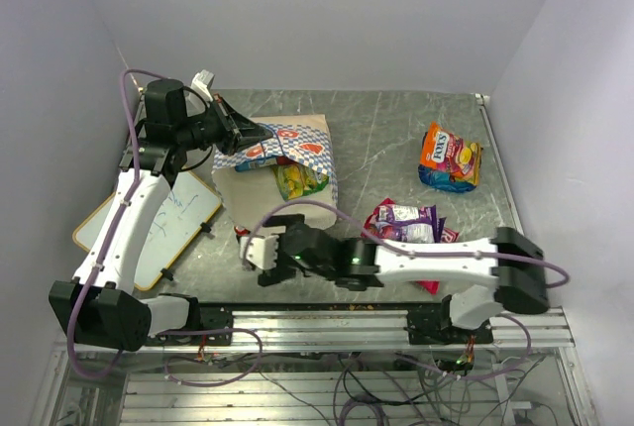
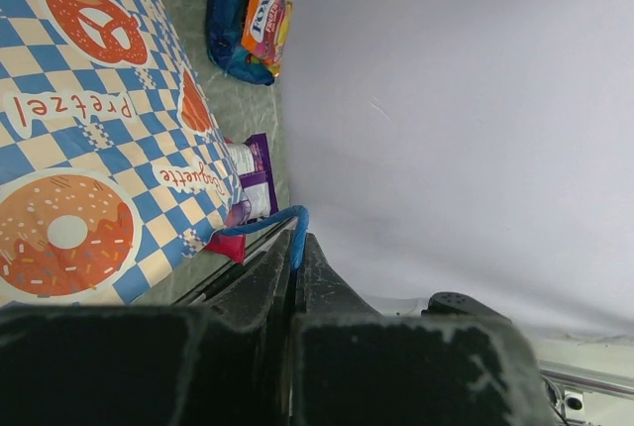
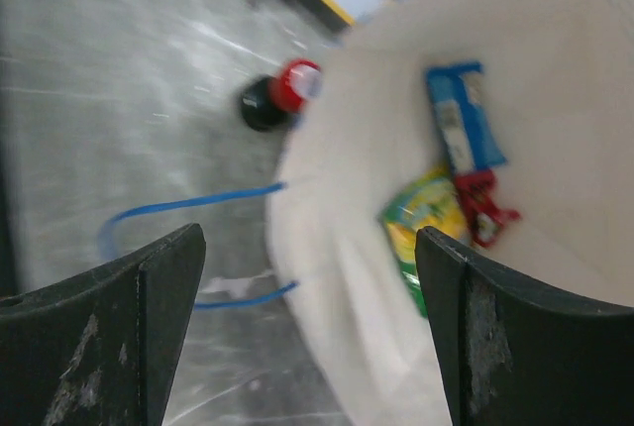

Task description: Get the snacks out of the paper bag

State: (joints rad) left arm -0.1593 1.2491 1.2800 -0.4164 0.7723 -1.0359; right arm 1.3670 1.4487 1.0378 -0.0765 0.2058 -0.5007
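Note:
The paper bag (image 1: 297, 149) lies on its side, its mouth toward the arms. My left gripper (image 1: 260, 135) is shut on the bag's blue cord handle (image 2: 289, 220), which holds the top edge up. Beside it the left wrist view shows the checkered bag side (image 2: 89, 129). My right gripper (image 1: 260, 250) stands open at the mouth, empty. Between its fingers (image 3: 307, 277) I see the cream inside of the bag (image 3: 565, 59) with a green snack (image 3: 421, 228) and a blue snack (image 3: 461, 119). Outside lie an orange and blue pair of snacks (image 1: 451, 157) and a purple-white one (image 1: 406, 216) on a pink one (image 1: 436, 285).
A whiteboard (image 1: 163, 223) lies at the left by the left arm. A small red-capped bottle (image 3: 287, 89) sits just left of the bag's mouth, and the bag's second blue handle (image 3: 178, 206) loops on the table. The metal rail (image 1: 396, 322) runs along the near edge.

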